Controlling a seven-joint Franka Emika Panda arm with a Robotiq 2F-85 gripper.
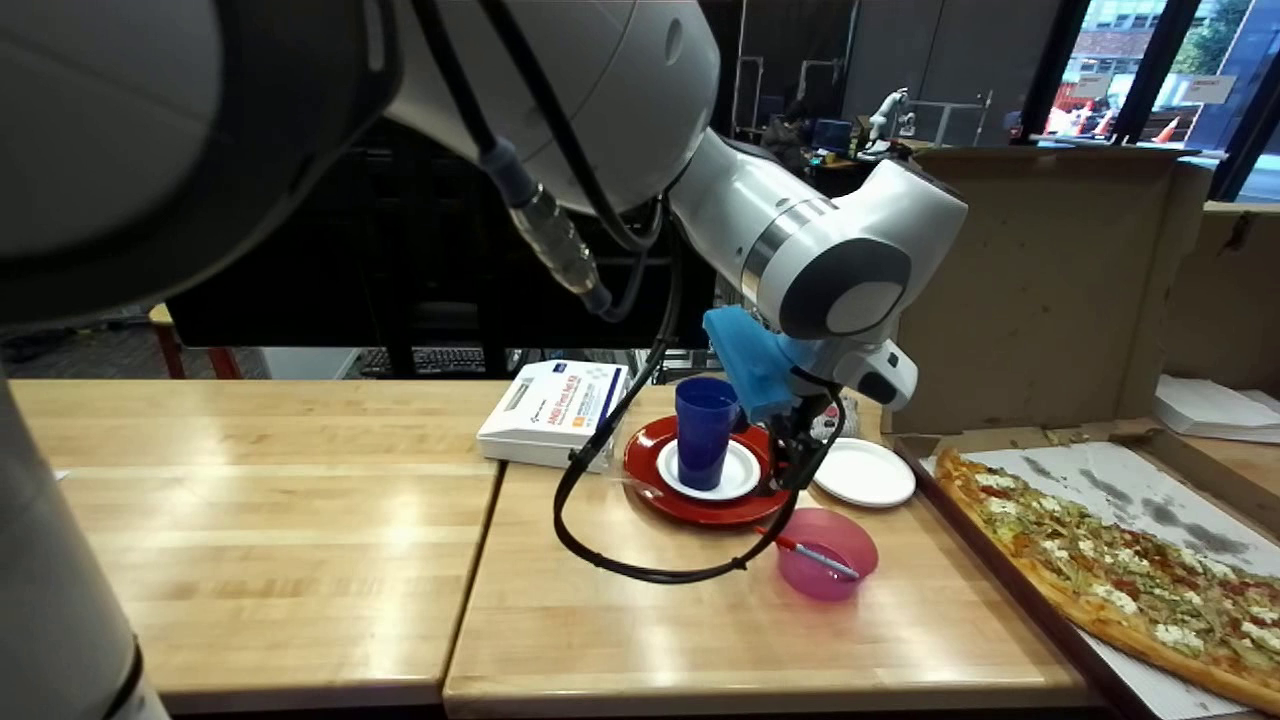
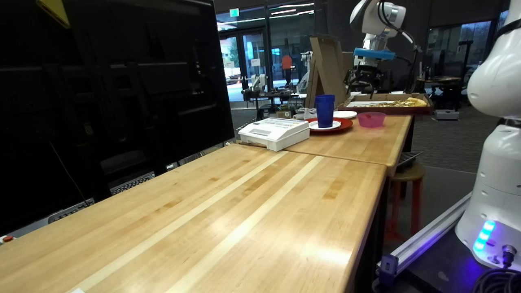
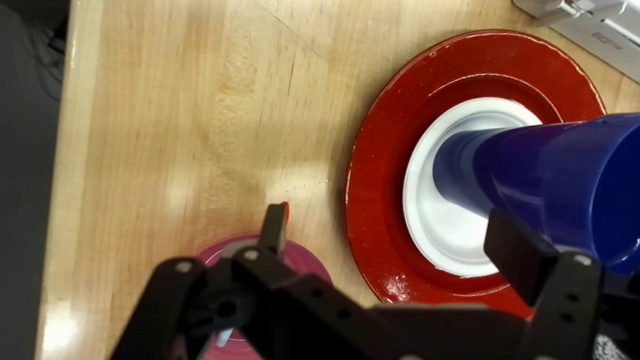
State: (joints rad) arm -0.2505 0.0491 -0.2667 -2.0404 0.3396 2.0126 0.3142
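Note:
My gripper (image 3: 392, 237) is open and empty, in the air above the table; it also shows in an exterior view (image 2: 362, 83). In the wrist view one finger overlaps the pink bowl (image 3: 310, 262), the other the side of the blue cup (image 3: 530, 175). I cannot tell whether it touches the cup. The cup (image 1: 704, 430) stands upright on a small white plate (image 1: 743, 470), which sits on a red plate (image 1: 650, 445). The pink bowl (image 1: 845, 535) holds a utensil (image 1: 820, 558) with a red end resting over its rim. Black cables partly hide the gripper in an exterior view.
A white first aid kit (image 1: 555, 410) lies beside the red plate. Another white plate (image 1: 865, 472) lies by the open pizza box (image 1: 1040, 290) with pizza (image 1: 1120, 570). A large dark screen (image 2: 122, 81) stands along the table's edge. Two wooden tabletops (image 2: 228, 211) meet at a seam.

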